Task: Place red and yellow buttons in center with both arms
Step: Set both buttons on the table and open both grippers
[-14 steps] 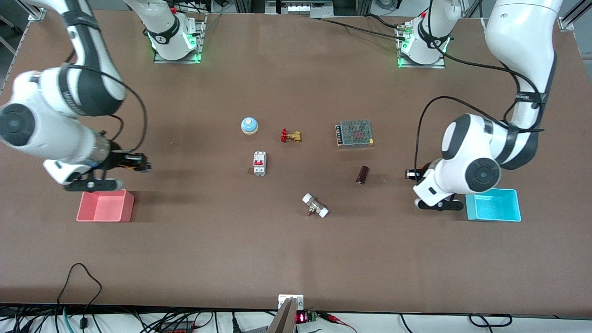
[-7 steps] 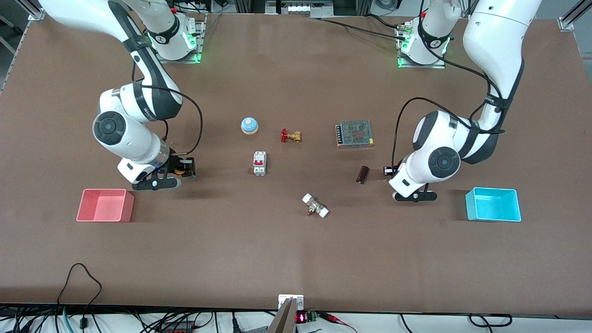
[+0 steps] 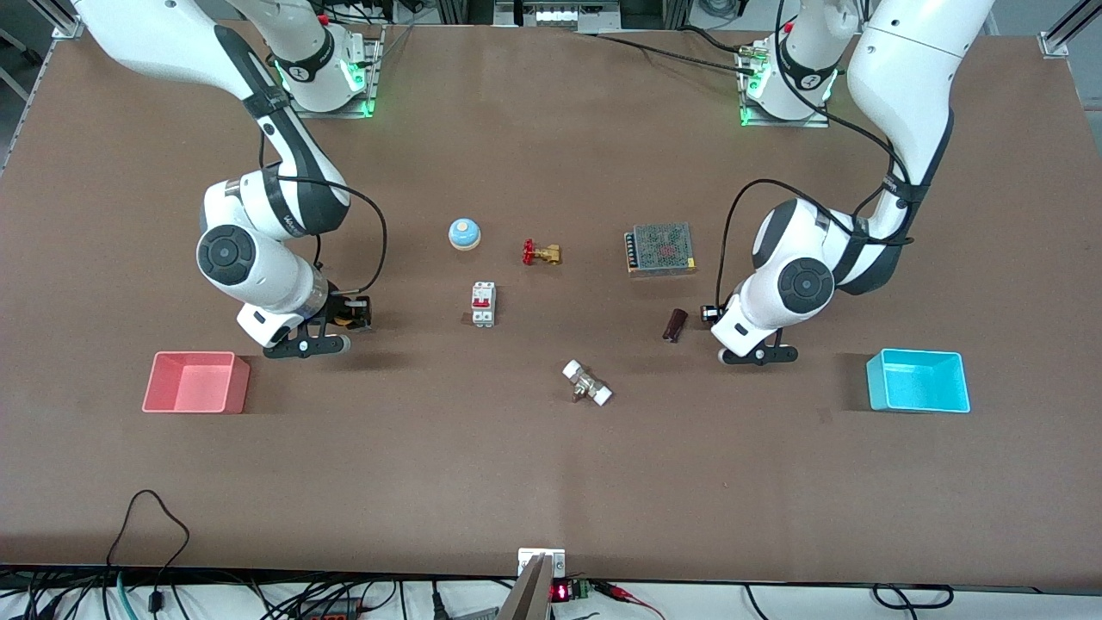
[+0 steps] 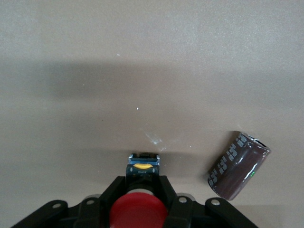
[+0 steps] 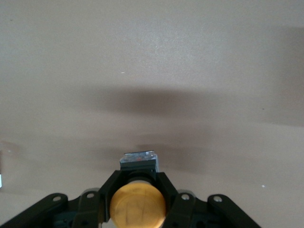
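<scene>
A: L tool (image 4: 138, 190)?
B: Clamped on red button (image 4: 138, 213), over tabletop (image 3: 551, 482) beside brown capacitor (image 3: 675, 325).
A: R tool (image 5: 137, 187)?
B: Clamped on yellow button (image 5: 137, 206), over tabletop near pink bin (image 3: 196, 382).

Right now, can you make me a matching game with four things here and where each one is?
Things:
1. red button
2. yellow button
3. pink bin
4. dome bell

Places:
A. on the table at the right arm's end
B. in the right gripper
C. beside the brass valve
D. in the left gripper

Pairs: 1-D, 2-B, 3-A, 4-C
</scene>
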